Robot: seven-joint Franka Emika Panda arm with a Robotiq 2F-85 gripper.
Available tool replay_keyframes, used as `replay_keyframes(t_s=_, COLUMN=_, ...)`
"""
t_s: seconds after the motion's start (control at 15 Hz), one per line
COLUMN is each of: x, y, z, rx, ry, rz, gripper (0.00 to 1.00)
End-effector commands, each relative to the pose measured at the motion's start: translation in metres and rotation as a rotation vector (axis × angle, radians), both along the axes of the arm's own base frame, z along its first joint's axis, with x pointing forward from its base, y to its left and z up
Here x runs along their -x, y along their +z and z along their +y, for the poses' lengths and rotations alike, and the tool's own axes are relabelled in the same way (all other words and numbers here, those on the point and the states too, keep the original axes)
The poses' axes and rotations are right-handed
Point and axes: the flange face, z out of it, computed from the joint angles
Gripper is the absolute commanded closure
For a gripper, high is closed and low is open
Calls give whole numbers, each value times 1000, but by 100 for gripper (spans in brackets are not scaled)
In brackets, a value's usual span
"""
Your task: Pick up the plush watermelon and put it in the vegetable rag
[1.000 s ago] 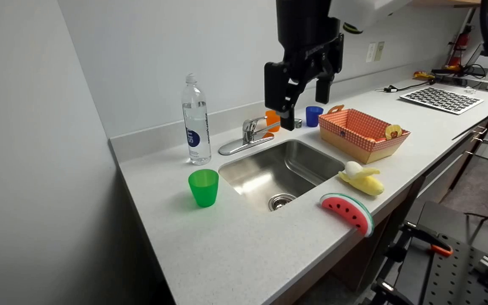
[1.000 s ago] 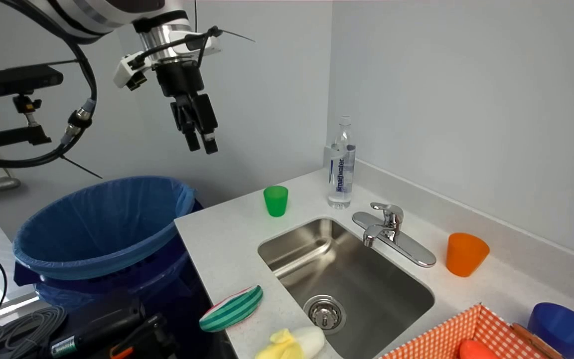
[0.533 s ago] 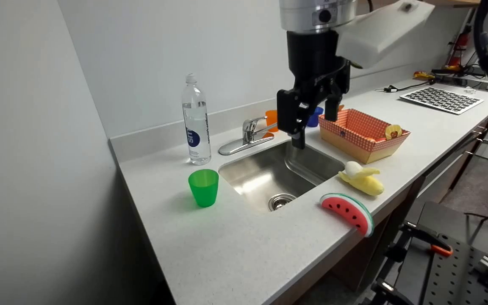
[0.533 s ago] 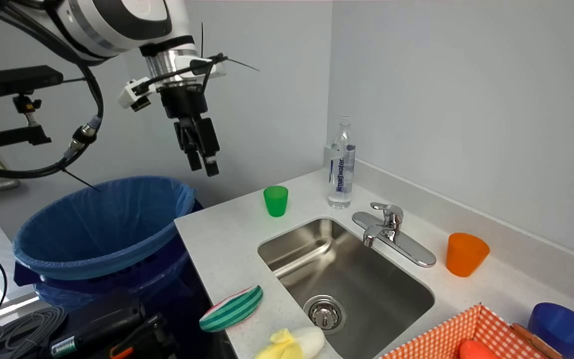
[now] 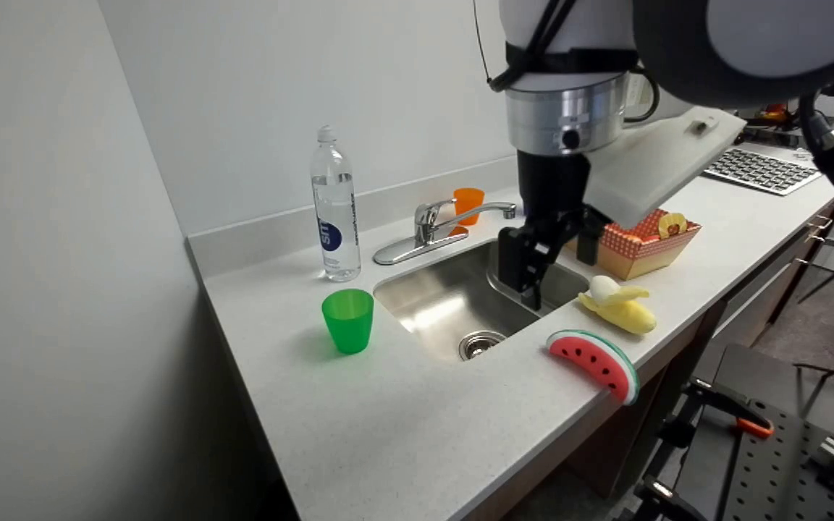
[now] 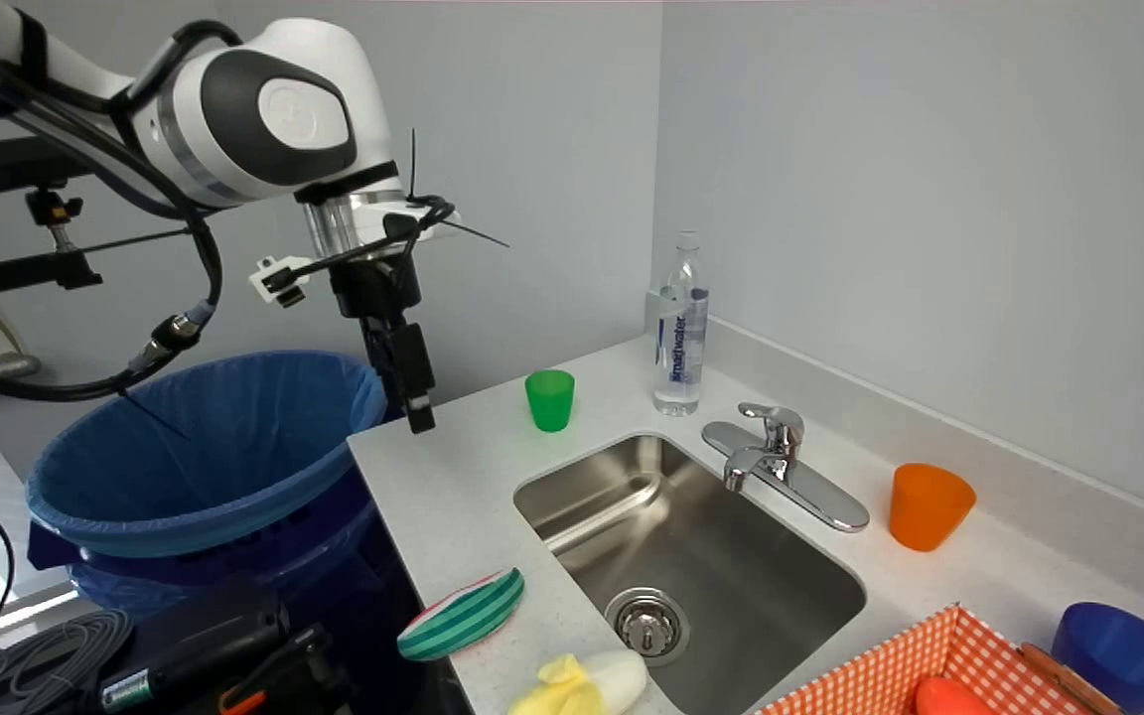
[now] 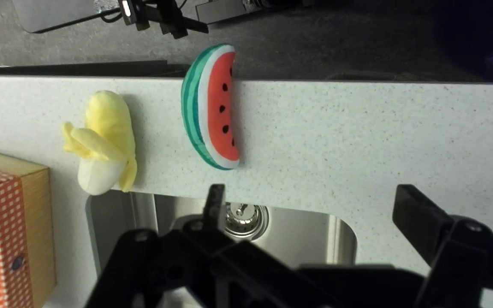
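Observation:
The plush watermelon (image 5: 598,359) lies at the counter's front edge, one end sticking out past it. Its red seeded face shows in the wrist view (image 7: 218,111), its striped green rind in an exterior view (image 6: 468,616). The vegetable rag is a salmon-checked basket (image 5: 638,253) beyond the sink, partly hidden by the arm; its side shows in the wrist view (image 7: 39,231). My gripper (image 5: 559,276) is in the air, open and empty. In the wrist view the fingers (image 7: 215,201) stand wide apart, and the watermelon lies ahead of the left one, touching neither.
A plush banana (image 5: 618,307) lies between watermelon and basket. The sink (image 6: 691,556) and faucet (image 6: 781,447) are behind. A green cup (image 5: 348,322), bottle (image 5: 336,217), orange cup (image 6: 929,506) and blue cup (image 6: 1123,655) stand around. A blue-lined bin (image 6: 205,447) is beside the counter.
The arm and gripper have come down and, in an exterior view, a little to the right, nearer the counter. The gripper stays open. The watermelon and basket have not moved.

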Motion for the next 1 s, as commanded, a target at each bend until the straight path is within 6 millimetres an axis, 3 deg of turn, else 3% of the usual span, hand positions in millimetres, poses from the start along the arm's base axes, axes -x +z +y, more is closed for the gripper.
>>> replay_keyframes(t_s=0.0, x=6, y=-28, z=-15, rx=34, ry=-34, rz=0, gripper=0)
replay_keyframes(t_s=0.53, x=18, y=-80, z=-61, rx=113, ry=-110, rz=86, gripper=0)
replay_keyframes(t_s=0.93, x=27, y=-109, z=-74, rx=172, ry=-112, rz=134, gripper=0)
